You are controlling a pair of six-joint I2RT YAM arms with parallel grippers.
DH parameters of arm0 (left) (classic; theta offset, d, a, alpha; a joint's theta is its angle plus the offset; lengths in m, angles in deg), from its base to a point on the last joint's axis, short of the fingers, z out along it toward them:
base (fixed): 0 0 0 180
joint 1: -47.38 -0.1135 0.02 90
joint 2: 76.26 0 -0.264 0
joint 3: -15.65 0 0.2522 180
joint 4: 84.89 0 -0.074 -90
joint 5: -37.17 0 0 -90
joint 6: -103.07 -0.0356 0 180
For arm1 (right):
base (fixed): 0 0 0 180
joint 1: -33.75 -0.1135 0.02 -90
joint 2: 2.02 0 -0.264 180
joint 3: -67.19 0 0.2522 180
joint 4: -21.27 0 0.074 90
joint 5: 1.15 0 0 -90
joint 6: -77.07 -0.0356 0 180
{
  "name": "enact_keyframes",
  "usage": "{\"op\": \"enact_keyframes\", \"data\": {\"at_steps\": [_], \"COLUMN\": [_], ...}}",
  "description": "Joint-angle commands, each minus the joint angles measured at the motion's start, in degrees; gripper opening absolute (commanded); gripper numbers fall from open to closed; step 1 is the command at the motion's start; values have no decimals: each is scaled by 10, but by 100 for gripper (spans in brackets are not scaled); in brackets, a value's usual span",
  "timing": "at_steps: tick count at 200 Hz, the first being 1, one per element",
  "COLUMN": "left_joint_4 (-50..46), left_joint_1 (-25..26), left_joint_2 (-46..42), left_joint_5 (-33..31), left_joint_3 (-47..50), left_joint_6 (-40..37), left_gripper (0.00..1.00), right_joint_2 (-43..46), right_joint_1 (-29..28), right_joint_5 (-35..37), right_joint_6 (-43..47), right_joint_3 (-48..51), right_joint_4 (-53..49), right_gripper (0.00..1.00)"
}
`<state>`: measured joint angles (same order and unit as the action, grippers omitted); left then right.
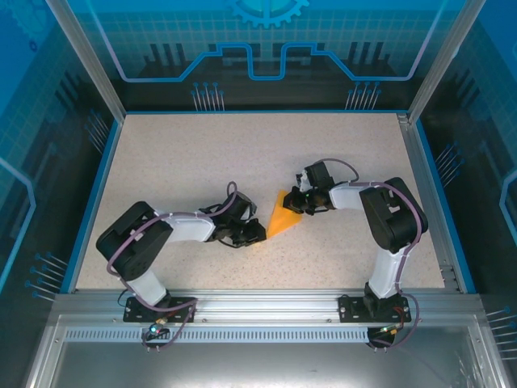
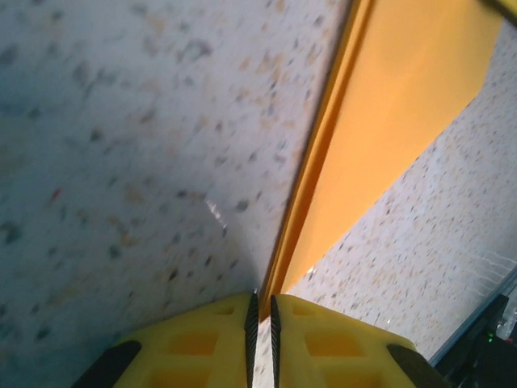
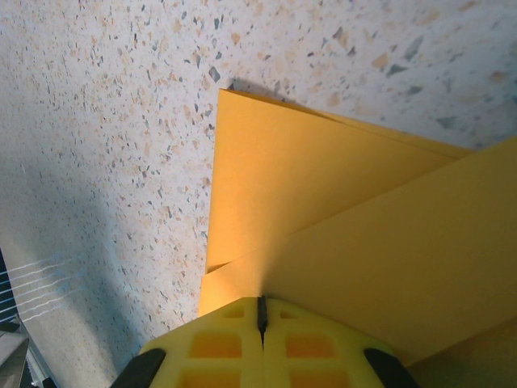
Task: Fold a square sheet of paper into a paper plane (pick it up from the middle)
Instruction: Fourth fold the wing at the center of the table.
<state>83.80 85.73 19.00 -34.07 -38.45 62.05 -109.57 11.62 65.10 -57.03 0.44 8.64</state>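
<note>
- The paper plane (image 1: 283,218) is a bright orange, flat wedge of thin matte paper. It tapers to a point at one end and has crisp straight edges.
- The pale, speckled, stone-look table (image 1: 202,162) lies beneath the plane, bare on every side of it.
- The left gripper (image 1: 252,234) sits at the plane's near-left corner. Its yellow fingertips are slightly apart, straddling the layered folded edge.
- The right gripper (image 1: 299,202) sits at the plane's far-right edge, its tips closed tight. It appears to nip the paper where two overlapping flaps meet.
- Progress: the square is already folded into a narrow layered shape. The last creases, and raising the wings, likely remain.
</note>
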Motion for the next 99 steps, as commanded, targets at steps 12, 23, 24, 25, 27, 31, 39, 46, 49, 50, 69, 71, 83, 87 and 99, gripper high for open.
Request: {"op": "enact_keyframes", "data": {"at_steps": [12,23,24,25,27,31,39,46,49,50,69,71,83,87,99], "left_joint_4": [-74,-63,-62,-61,-60,-56,-47,-37,-32,-30,-4,-3,5,7,19], "left_joint_1": [1,1,1,1,1,1,1,1,1,1,1,1,2,2,2], "left_joint_2": [-42,-41,-41,-41,-39,-35,-26,-16,-13,-10,25,29,53,61,79], "left_joint_5": [-32,-31,-30,-29,-27,-23,-15,-7,-3,-2,18,20,37,42,56], "left_joint_3": [-14,-28,-30,-32,-35,-42,-58,-69,-74,-76,-105,-109,-121,-124,-123], "left_joint_6": [-31,-34,-35,-35,-36,-37,-38,-37,-36,-36,-34,-34,-34,-32,-23], "left_gripper": [18,18,18,18,18,18,19,20,20,20,21,21,21,21,21], "right_joint_2": [-36,-35,-35,-35,-35,-36,-36,-35,-35,-35,-33,-33,-31,-30,-29], "right_joint_1": [9,9,9,9,9,9,9,9,9,9,8,8,8,8,8], "right_joint_5": [59,58,58,57,56,56,53,52,51,51,44,43,39,39,36], "right_joint_6": [2,1,1,1,1,0,-1,-2,-2,-2,-5,-5,-7,-7,-7], "right_joint_3": [16,15,15,15,15,15,14,13,12,12,9,9,6,5,-1], "right_joint_4": [-52,-52,-51,-51,-50,-50,-49,-48,-48,-48,-45,-45,-45,-45,-48], "right_gripper": [5,5,5,5,5,6,6,5,6,6,6,6,6,7,7]}}
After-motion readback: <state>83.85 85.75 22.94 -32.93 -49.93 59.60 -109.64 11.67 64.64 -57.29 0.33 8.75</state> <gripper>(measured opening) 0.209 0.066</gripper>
